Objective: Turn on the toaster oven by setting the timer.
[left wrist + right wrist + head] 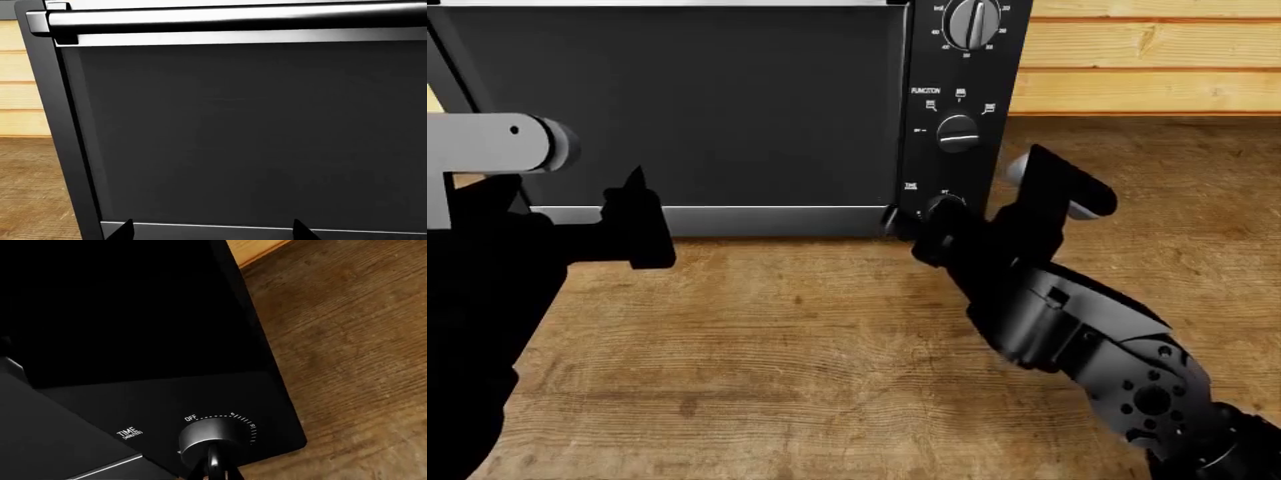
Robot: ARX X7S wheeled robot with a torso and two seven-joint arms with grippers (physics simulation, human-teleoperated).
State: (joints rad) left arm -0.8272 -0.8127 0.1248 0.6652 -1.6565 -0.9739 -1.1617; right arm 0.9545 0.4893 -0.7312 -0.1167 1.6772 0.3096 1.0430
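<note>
The toaster oven (694, 100) is a black box with a dark glass door, standing at the back of the wooden counter. Its timer (946, 204) is the lowest knob on the right panel. In the right wrist view the timer (203, 436) shows an OFF mark and white ticks. My right gripper (938, 226) is at that knob, its fingers (215, 470) shut on the timer's grip. My left gripper (638, 215) hangs open before the door's lower left. In the left wrist view the left gripper (213, 232) has its tips wide apart, facing the glass (233, 140), holding nothing.
Above the timer sit the FUNCTION knob (957, 132) and a larger numbered knob (972, 22). A silver door handle (233, 20) runs along the door's top. The wooden counter (827, 350) stretches in front, with a plank wall (1148, 60) behind.
</note>
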